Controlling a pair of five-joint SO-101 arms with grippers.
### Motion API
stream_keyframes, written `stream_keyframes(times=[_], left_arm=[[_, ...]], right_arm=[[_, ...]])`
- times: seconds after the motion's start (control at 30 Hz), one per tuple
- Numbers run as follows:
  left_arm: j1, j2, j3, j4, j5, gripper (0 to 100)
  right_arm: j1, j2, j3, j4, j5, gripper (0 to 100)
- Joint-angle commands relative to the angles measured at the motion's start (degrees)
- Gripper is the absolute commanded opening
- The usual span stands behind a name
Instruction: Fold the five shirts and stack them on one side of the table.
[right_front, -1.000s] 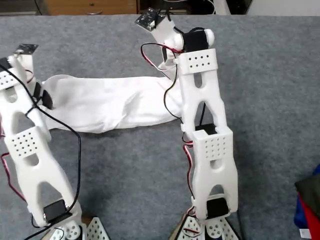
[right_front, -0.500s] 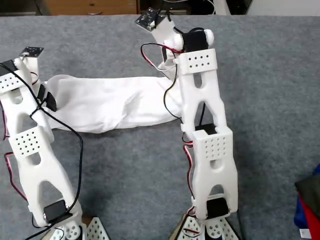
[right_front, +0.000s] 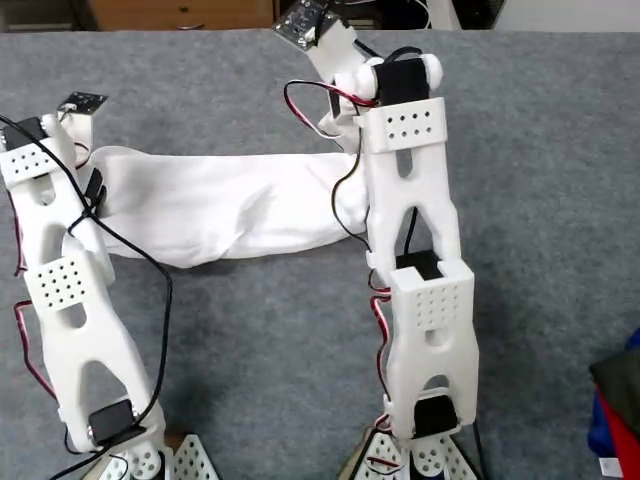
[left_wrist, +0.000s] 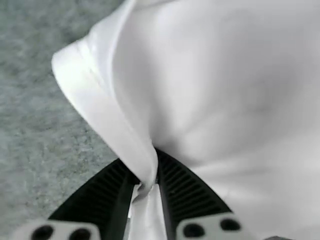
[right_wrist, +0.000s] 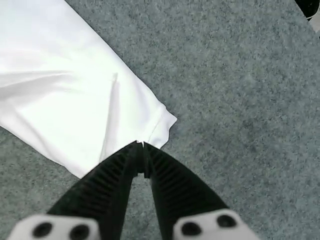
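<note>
The left arm has lowered and the right arm has risen a little, leaving the white shirt (right_front: 220, 205) in place. It lies stretched across the far left area. The left gripper (left_wrist: 145, 182) is clamped on its left edge and the right gripper (right_wrist: 142, 160) hovers shut above its right hem, so a fold looks underway.
</note>
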Motion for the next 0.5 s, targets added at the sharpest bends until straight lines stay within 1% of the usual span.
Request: stream_keyframes(times=[0.0,0.1,0.23,0.37,0.47], left_arm=[[-6.59,-0.22,-0.70,0.53,-4.13,2],[-9.67,-1.36,-0.79,0.53,-6.59,2],[-12.40,-5.32,-0.79,0.53,-8.18,2],[-12.57,-10.77,-0.70,0.53,-8.18,2],[-11.34,-14.29,-0.53,0.53,-8.18,2]], right_arm=[[0.92,-4.53,0.13,0.88,-0.44,0.6],[0.84,-4.44,0.31,0.88,-0.44,0.6],[0.92,-4.70,4.35,0.88,-0.44,0.6],[1.01,-4.70,10.42,0.88,-0.53,0.6],[2.15,-4.53,13.05,0.44,-4.31,0.6]])
